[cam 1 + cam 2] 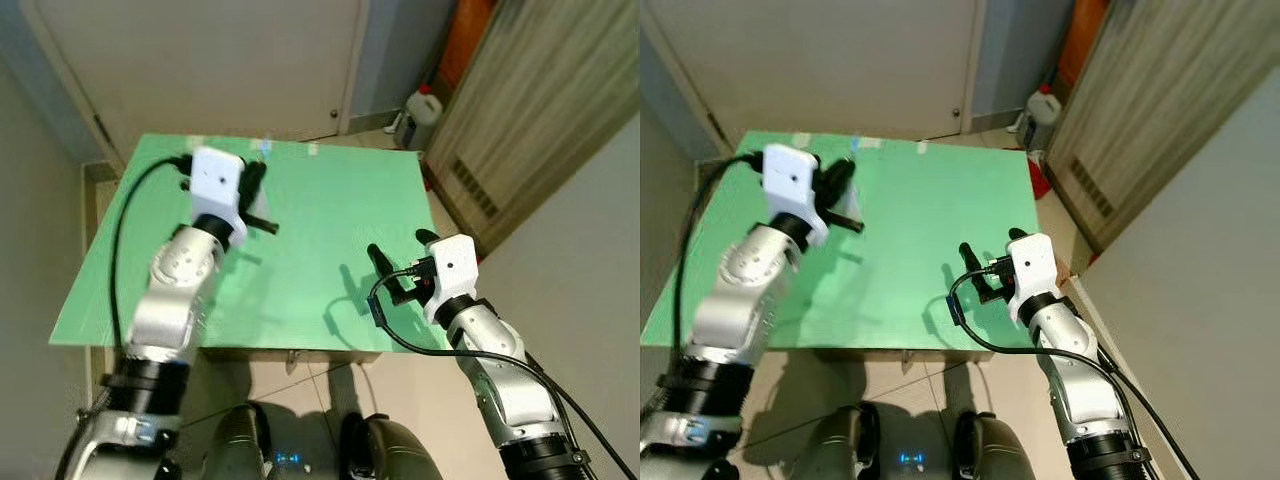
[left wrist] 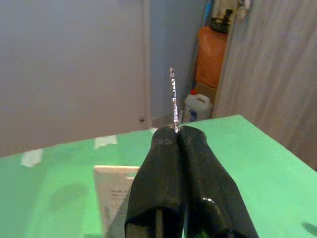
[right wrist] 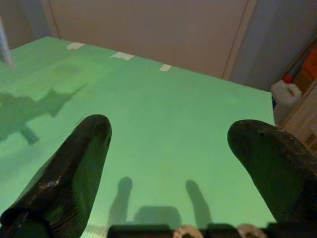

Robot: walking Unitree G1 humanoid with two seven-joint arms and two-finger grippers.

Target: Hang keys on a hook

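Observation:
My left gripper (image 1: 260, 203) is raised over the left middle of the green table (image 1: 330, 200). In the left wrist view its fingers (image 2: 163, 163) are pressed shut on a thin silver metal piece (image 2: 173, 96), seemingly a key or key ring, which sticks out past the tips. A white flat piece (image 2: 115, 188) hangs in the air right by those fingers; I cannot tell whether it carries a hook. My right gripper (image 1: 400, 252) hovers over the front right of the table, open, with nothing between its fingers (image 3: 79, 163).
A pale door stands behind the table. Past the far right corner are a white plastic jug (image 1: 421, 108) and an orange container (image 2: 210, 54). A slatted wooden panel (image 1: 540, 110) runs along the right. Tape bits (image 1: 262, 146) mark the table's far edge.

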